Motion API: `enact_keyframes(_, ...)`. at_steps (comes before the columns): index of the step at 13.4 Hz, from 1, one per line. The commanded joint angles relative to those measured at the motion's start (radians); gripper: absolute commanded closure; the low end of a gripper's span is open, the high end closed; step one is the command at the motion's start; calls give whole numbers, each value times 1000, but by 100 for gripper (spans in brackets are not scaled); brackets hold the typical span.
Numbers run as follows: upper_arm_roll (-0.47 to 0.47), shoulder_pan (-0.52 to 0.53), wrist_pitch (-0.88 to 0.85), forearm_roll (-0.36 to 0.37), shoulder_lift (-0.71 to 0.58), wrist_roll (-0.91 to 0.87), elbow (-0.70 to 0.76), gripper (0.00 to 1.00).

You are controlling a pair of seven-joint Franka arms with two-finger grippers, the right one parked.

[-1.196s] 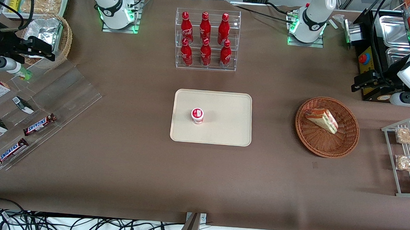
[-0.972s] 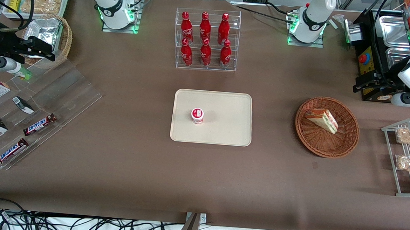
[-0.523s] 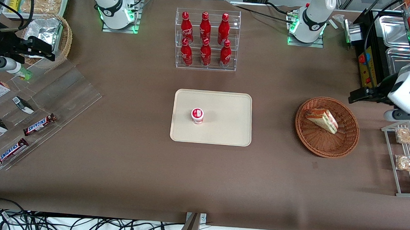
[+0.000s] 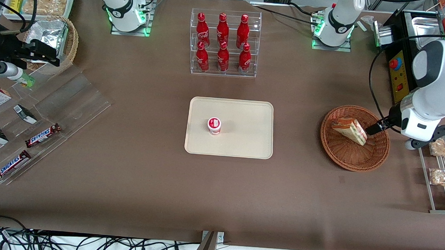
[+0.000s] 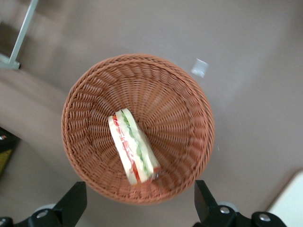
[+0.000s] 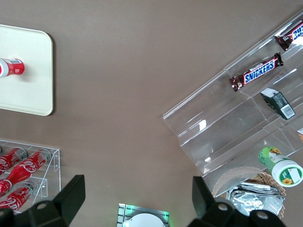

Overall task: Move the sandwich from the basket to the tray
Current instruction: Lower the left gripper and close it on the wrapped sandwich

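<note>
Front view: one triangular clear-wrapped sandwich with white bread and red-green filling lies in the one round reddish-brown wicker basket. Its long axis runs diagonally, one end toward the basket rim nearest the bottle rack, the other end toward my gripper. My gripper hangs over the basket edge at the working arm's end, close to the sandwich's near end; contact can't be judged here. One flat cream-beige plastic tray sits well apart from my jaws, toward the parked arm's end, carrying one small red-and-white cup. Six red bottles stand in a clear rack, two rows of three. Two Snickers bars lie on a clear stepped stand.

Left wrist view: the basket sits below my jaws, with the sandwich inside it, filling edge up, long axis running from basket centre toward the rim nearest my two black fingers. Jaws spread wide, empty, touching nothing.

Right wrist view: the tray's corner with the cup lying sideways in frame, two Snickers bars.
</note>
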Motion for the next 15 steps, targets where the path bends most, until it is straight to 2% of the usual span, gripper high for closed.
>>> enact_keyframes(1,-5,2,142,35,-32,-136,-136,0)
enact_keyframes(4,-4,4,326,35,-32,-219,-270,0)
enact_keyframes(8,-7,21,497,153,-11,-374,-388,0)
enact_keyframes(15,-7,38,658,157,62,-459,-440,0)
